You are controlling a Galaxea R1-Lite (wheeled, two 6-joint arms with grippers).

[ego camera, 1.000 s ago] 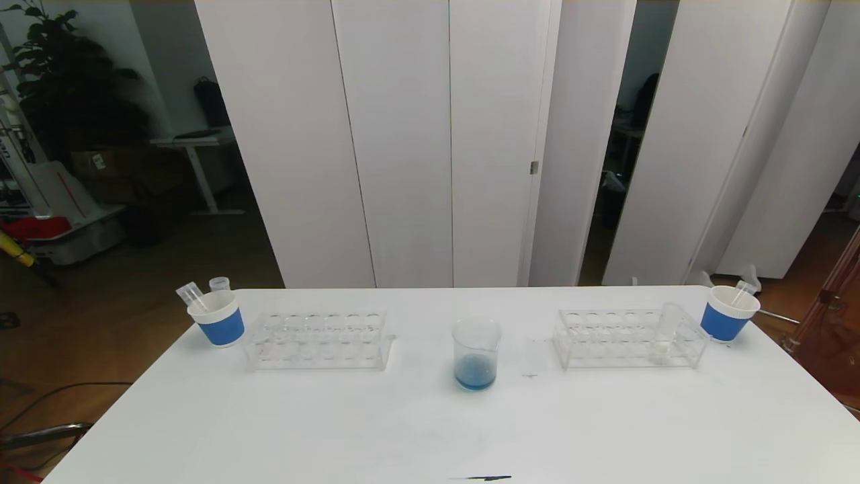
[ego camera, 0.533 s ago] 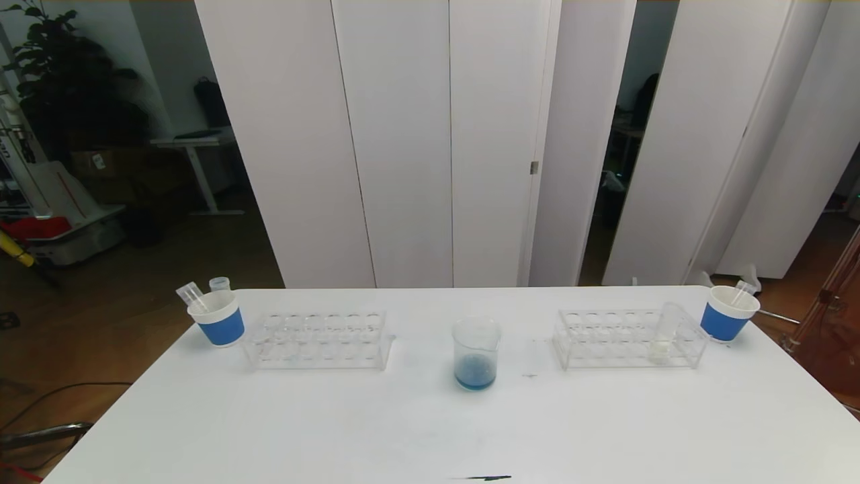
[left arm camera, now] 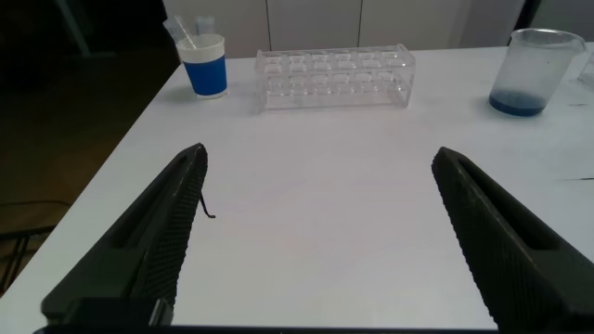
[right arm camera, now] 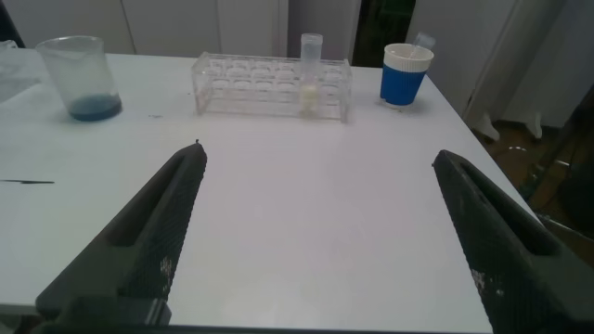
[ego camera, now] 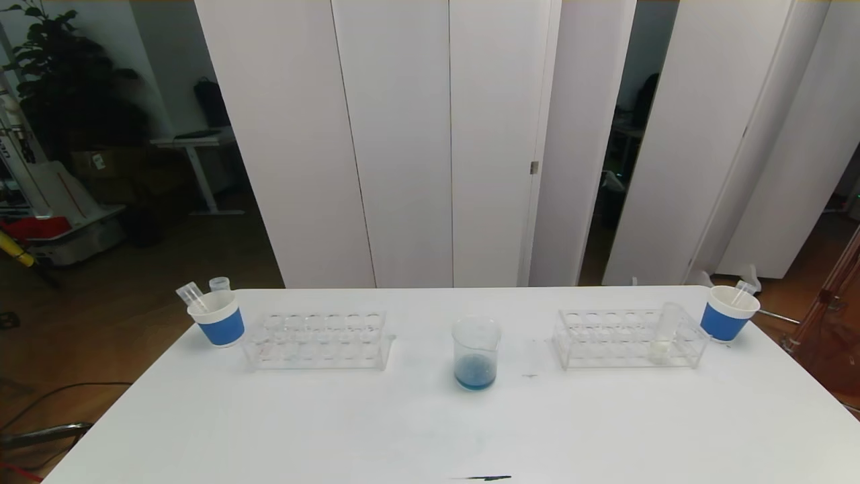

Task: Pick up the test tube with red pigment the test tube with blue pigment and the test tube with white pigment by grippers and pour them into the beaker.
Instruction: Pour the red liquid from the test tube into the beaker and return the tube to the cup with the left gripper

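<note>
Oddly, the head view hides both arms; the left gripper (left arm camera: 316, 232) and right gripper (right arm camera: 316, 232) hover spread apart near the table's front edge, facing the left and right clear racks respectively.

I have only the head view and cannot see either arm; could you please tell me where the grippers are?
Observer: The left gripper is open and empty, over the bare white table, on the near side of the left clear plastic rack.
Operator: Thank you. And the right one?
Observer: The right gripper is open and empty too. It faces the right clear rack, where the clear test tube with whitish pigment stands.
</note>
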